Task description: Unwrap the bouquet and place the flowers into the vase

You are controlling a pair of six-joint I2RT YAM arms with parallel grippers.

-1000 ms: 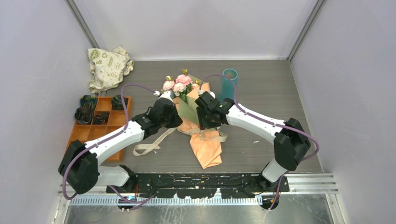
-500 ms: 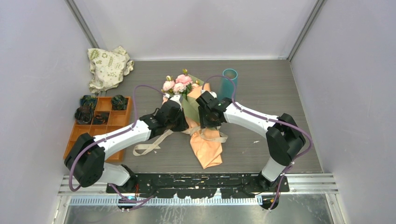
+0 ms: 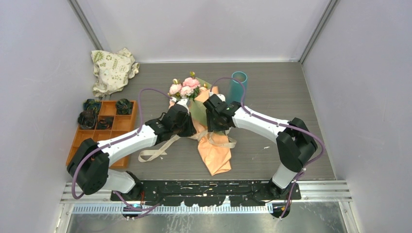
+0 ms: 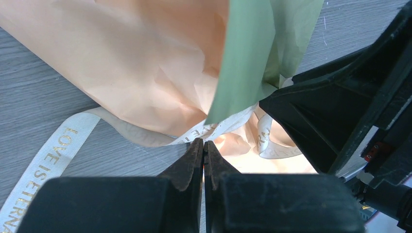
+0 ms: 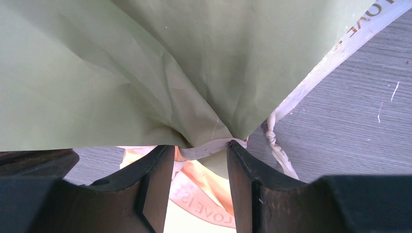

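Observation:
The bouquet lies mid-table, its orange paper pointing toward me and its olive-green sheet fanning out above. The pink and peach flowers show at its far end. The teal vase stands upright behind and to the right. My left gripper is shut, its tips just touching the beige ribbon beside the paper. My right gripper is closing on the bouquet's tied neck, a ribbon band stretched between its fingertips.
An orange compartment tray with dark green rosettes sits at the left. A white leaf-printed cloth bag lies in the back left corner. A loose ribbon tail trails left of the bouquet. Grey walls enclose three sides.
My left arm has shifted slightly right, keeping its shut gripper up against the bouquet. The right gripper has edged slightly lower and its elbow has drawn in.

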